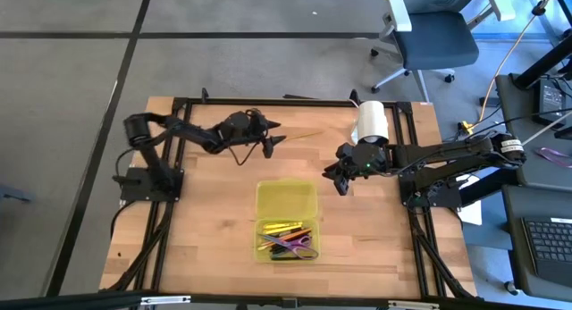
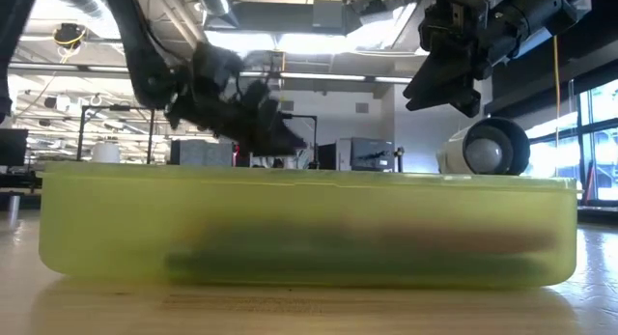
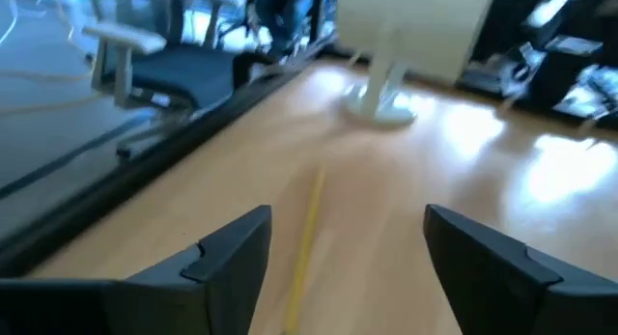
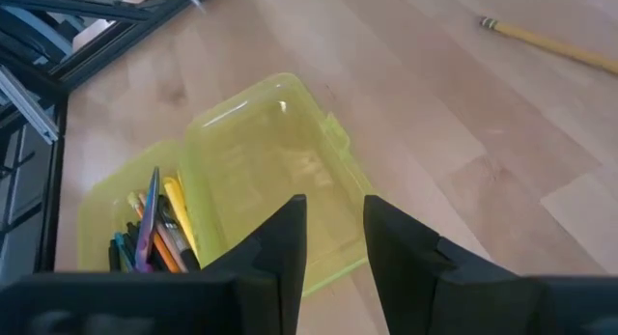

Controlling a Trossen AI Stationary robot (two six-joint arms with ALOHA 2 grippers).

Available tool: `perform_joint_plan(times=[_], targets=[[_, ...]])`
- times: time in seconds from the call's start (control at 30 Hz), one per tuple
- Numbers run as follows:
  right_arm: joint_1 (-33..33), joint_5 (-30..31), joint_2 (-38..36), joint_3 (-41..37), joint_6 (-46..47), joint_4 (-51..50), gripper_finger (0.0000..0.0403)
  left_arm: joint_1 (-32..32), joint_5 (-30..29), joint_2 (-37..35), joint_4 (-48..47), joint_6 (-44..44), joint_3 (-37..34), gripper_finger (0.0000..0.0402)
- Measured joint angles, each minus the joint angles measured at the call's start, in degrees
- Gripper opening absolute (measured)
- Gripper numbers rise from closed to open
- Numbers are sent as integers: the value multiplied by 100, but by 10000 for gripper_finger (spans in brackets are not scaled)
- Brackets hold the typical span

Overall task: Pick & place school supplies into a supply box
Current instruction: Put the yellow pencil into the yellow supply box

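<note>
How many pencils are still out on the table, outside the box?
1: a yellow pencil on the table's far side, just ahead of the open left gripper. Others may be hidden beneath the arms.

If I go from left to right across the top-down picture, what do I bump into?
left gripper → yellow pencil → right gripper → white lamp

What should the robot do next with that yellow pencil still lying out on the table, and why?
Probably the left gripper should ease down and close on the yellow pencil. Its fingers stand open with the pencil lying on the wood between them in the left wrist view, nothing held. The supply box lies open with other supplies in one half. The right gripper hangs empty above the table beside the box.
</note>
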Motion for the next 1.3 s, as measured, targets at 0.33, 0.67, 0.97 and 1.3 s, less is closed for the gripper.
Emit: perform_joint_plan(times=[0.33,0.67,0.97,1.3], targets=[[0,-7,2,0,102,-24,109,259,355,1301,388,92,338,262],[0,-13,2,0,245,-112,109,242,284,1743,143,408,664,254],[0,-17,2,0,239,-118,109,78,-374,1711,-605,954,682,212],[0,-15,2,0,236,-116,109,-165,-622,1706,-885,1276,688,116]])
